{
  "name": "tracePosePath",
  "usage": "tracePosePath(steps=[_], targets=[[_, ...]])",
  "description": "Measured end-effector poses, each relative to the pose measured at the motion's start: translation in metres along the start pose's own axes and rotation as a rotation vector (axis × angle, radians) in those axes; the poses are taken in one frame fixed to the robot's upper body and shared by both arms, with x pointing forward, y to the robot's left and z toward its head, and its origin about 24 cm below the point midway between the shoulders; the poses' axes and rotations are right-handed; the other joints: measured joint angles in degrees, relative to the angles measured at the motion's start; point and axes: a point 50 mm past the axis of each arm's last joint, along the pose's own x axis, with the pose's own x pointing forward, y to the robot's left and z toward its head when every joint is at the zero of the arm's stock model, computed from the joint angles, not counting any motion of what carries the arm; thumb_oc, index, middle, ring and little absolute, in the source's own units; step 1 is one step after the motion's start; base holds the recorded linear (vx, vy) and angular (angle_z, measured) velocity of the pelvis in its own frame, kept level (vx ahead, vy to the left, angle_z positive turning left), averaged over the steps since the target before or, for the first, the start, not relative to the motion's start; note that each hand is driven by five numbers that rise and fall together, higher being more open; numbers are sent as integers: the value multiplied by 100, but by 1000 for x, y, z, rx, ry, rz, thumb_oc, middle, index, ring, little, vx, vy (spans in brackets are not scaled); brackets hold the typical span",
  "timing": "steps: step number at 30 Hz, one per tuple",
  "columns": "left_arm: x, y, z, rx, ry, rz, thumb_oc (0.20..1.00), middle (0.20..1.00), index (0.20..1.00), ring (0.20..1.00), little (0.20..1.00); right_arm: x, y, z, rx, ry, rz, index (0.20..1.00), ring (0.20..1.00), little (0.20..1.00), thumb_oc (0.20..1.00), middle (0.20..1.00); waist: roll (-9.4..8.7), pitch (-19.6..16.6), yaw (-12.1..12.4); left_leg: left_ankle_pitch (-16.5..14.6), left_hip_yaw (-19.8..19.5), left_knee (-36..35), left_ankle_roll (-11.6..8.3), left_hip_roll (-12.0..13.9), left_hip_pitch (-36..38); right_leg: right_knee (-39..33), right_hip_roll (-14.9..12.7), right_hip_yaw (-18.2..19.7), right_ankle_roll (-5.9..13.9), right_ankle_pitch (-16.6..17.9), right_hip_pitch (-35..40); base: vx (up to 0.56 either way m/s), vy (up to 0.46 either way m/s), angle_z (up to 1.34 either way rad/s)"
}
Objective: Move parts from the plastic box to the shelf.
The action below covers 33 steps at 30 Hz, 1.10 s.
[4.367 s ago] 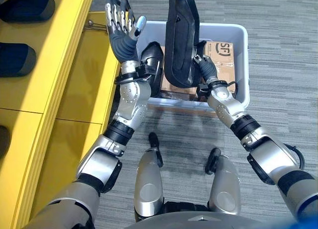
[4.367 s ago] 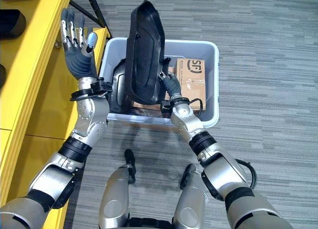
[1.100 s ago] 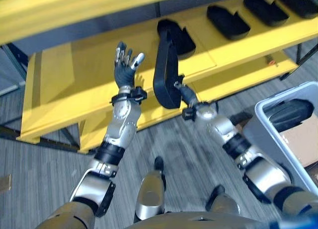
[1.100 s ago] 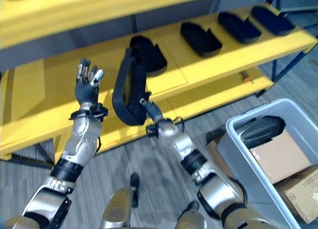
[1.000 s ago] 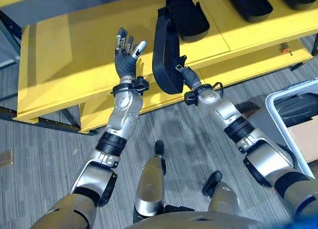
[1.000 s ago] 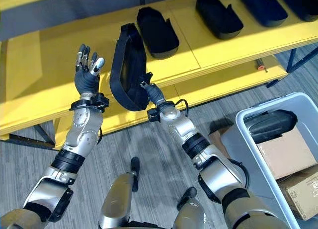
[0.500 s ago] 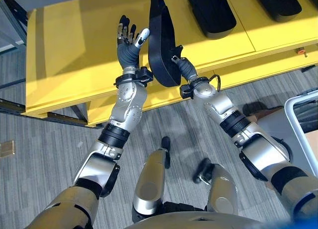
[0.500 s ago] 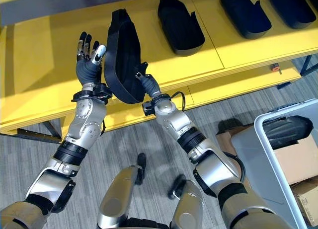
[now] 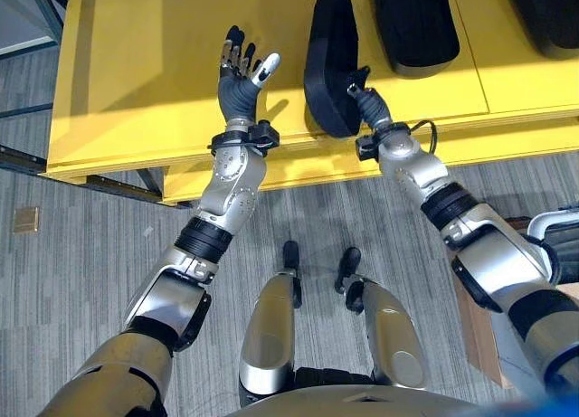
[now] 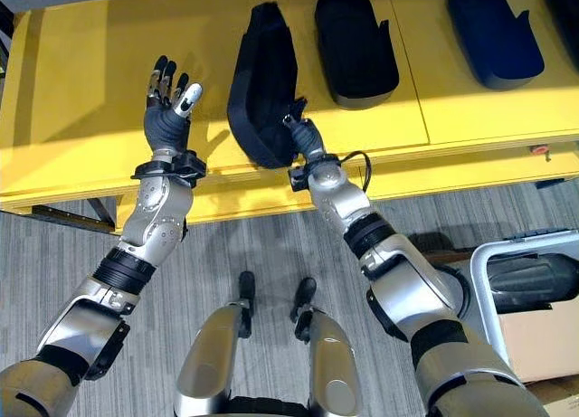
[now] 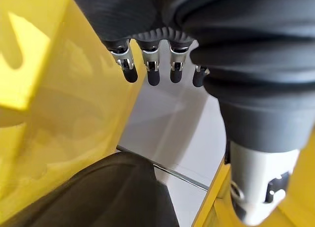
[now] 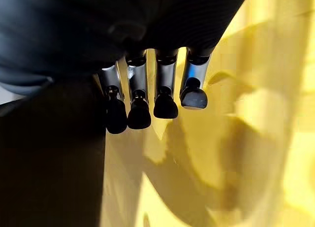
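A long black moulded part (image 10: 263, 80) stands on its edge over the yellow shelf (image 9: 136, 91), just left of another black part (image 10: 355, 42) lying there. My right hand (image 10: 304, 138) is shut on its near end; in the right wrist view the fingers (image 12: 139, 111) curl beside the part (image 12: 49, 158). My left hand (image 9: 242, 71) is raised open over the shelf to the part's left, apart from it, fingers (image 11: 152, 74) straight. The grey plastic box (image 10: 525, 241) is on the floor at lower right with a black part (image 10: 529, 277) in it.
A dark blue part (image 10: 493, 33) lies farther right on the shelf. A cardboard box (image 10: 543, 345) sits in the plastic box. The shelf board to the left of my left hand is bare yellow. Grey carpet runs below the shelf's front edge.
The camera has turned further toward the shelf. My right hand has carried the black part in over the shelf board, beside the lying black part. The left hand stays raised and open.
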Motion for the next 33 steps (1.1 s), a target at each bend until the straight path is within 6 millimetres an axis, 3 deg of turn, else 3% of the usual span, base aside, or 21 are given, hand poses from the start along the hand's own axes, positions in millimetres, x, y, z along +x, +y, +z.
tracePosePath(steps=[4, 9, 14, 16, 17, 20, 21, 22, 23, 24, 25, 26, 28, 30, 32, 33], targets=[[6, -8, 6, -13, -21, -29, 1000, 1000, 1000, 1000, 1000, 8, -12, 19, -23, -20, -49, 200, 200, 200, 200, 200, -1, 1, 45, 0, 47, 50, 0, -2, 87, 123, -53, -98, -71, -22, 106, 70, -35, 15], [11, -15, 12, -13, -32, -48, 1000, 1000, 1000, 1000, 1000, 11, -13, 20, -28, -14, -57, 200, 200, 200, 200, 200, -2, 1, 210, -115, 44, 144, 10, -66, 176, 236, -137, -113, -73, -229, 248, 108, -99, 13], [11, -15, 8, 4, 3, -49, 1000, 1000, 1000, 1000, 1000, 12, -13, 14, -78, 16, -66, 200, 200, 200, 200, 200, -34, -16, 207, -349, 86, 318, 14, -7, 64, 465, -205, -189, -39, -401, 248, 81, -93, 14], [12, -18, 8, -1, 2, -54, 1000, 1000, 1000, 1000, 1000, 12, -13, 12, -95, 23, -60, 200, 200, 200, 200, 200, -106, -110, 104, -394, 493, 279, -5, 196, 26, 450, -253, -304, -45, -401, 232, 14, -46, 48], [11, -19, 7, -3, 4, -60, 1000, 1000, 1000, 1000, 1000, 12, -15, 11, -123, 27, -53, 200, 200, 200, 200, 200, -169, -184, 41, -437, 819, 524, -63, 381, -66, 518, -388, -449, -158, -460, 169, -4, 70, 53], [11, -19, 5, 4, 11, -72, 1000, 1000, 1000, 1000, 1000, 12, -13, 10, -154, 31, -41, 200, 200, 200, 200, 200, -191, -214, -41, -759, 916, 1618, -148, 841, -474, 1007, -618, -465, -306, -666, -40, 3, 181, 14], [10, -17, 1, 9, 28, -67, 1000, 1000, 1000, 1000, 1000, 12, -13, 8, -160, 41, -42, 200, 200, 200, 200, 200, -200, -217, -36, -757, 850, 1646, -213, 958, -510, 1062, -710, -360, -267, -671, -105, 17, 253, -11], [8, -11, -5, 4, 54, -60, 1000, 1000, 1000, 1000, 1000, 11, -9, 4, -172, 57, -36, 200, 200, 200, 200, 200, -174, -225, -68, -675, 457, 1347, -370, 1075, -413, 1117, -815, -250, -182, -656, -146, -7, 314, -25], [7, -9, -8, 0, 67, -52, 1000, 1000, 1000, 1000, 1000, 11, -6, 3, -183, 65, -30, 200, 200, 200, 200, 200, -127, -250, -94, -486, 306, 845, -469, 1166, -196, 1231, -892, -140, -16, -662, -225, -14, 324, -20], [5, -8, -14, -11, 88, -54, 1000, 1000, 1000, 1000, 1000, 11, -6, 0, -216, 74, -30, 200, 200, 200, 200, 200, 50, -333, -129, -46, 323, 344, -755, 1436, -50, 1343, -982, -83, 122, -668, -285, -21, 347, 14], [4, -11, -18, -20, 105, -73, 1000, 1000, 1000, 1000, 1000, 10, -8, -3, -240, 82, -38, 200, 200, 200, 200, 200, 50, -347, -214, 50, 487, 456, -840, 1336, -214, 1334, -1229, -55, 160, -644, -324, 1, 247, 28], [4, -14, -20, -54, 115, -83, 1000, 1000, 1000, 1000, 1000, 10, -20, -5, -269, 97, -70, 200, 200, 200, 200, 200, 69, -354, -151, 131, 839, 411, -616, 1269, -192, 1359, -1476, 47, 466, -503, -394, 2, 265, 36], [11, -8, -11, -86, 107, -70, 1000, 1000, 1000, 1000, 1000, 10, -16, -6, -291, 101, -54, 200, 200, 200, 200, 200, 56, -360, -12, -53, 1004, 604, -236, 877, -274, 1078, -1842, 62, 639, -68, -301, -23, 245, 30], [19, -20, -4, -78, 103, -109, 1000, 1000, 1000, 1000, 1000, 11, -15, -5, -300, 94, -51, 200, 200, 200, 200, 200, 33, -354, 7, -407, 918, 1137, -68, 745, -491, 1171, -1962, 76, 715, -12, -262, -80, 217, 34], [27, -29, -5, -36, 115, -137, 1000, 1000, 1000, 1000, 1000, 11, -21, -11, -305, 124, -77, 200, 200, 200, 200, 200, -135, -268, -87, -475, 882, 1315, -9, 675, -687, 1098, -2000, 115, 825, 39, -332, -107, 178, 6], [28, -25, -10, -21, 130, -123, 1000, 1000, 1000, 1000, 1000, 11, -25, -13, -309, 135, -95, 200, 200, 200, 200, 200, -178, -243, -146, -464, 870, 1387, -1, 659, -861, 1010, -2007, 121, 1027, 11, -442, -86, 87, -7]])
